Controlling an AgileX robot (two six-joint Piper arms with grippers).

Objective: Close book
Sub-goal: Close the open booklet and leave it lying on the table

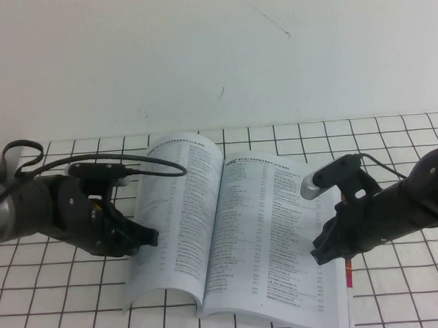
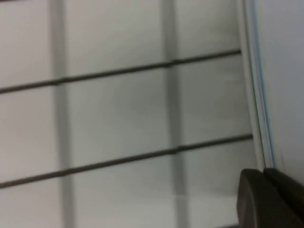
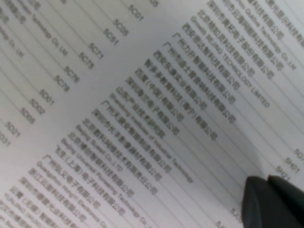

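**Book open, closing begun**

The thick white book of printed listings [image 1: 236,228] lies open, pages up, midway along the near edge of the white gridded tabletop [image 1: 58,309]. The left tool [image 1: 146,237], pressed together, sits at the left page's outer edge. The right tool [image 1: 321,252], likewise pressed together, hovers low over the right page. The left half is bowed up, but most of the fold-over is left.

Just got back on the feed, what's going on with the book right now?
The book lies open, pages up, on the gridded table and is not yet closed. The left tool is at the outer edge of the left-hand page. The right tool is low over the right-hand page near its outer edge, and its wrist camera is filled with print. Whether either tool touches the paper cannot be told.
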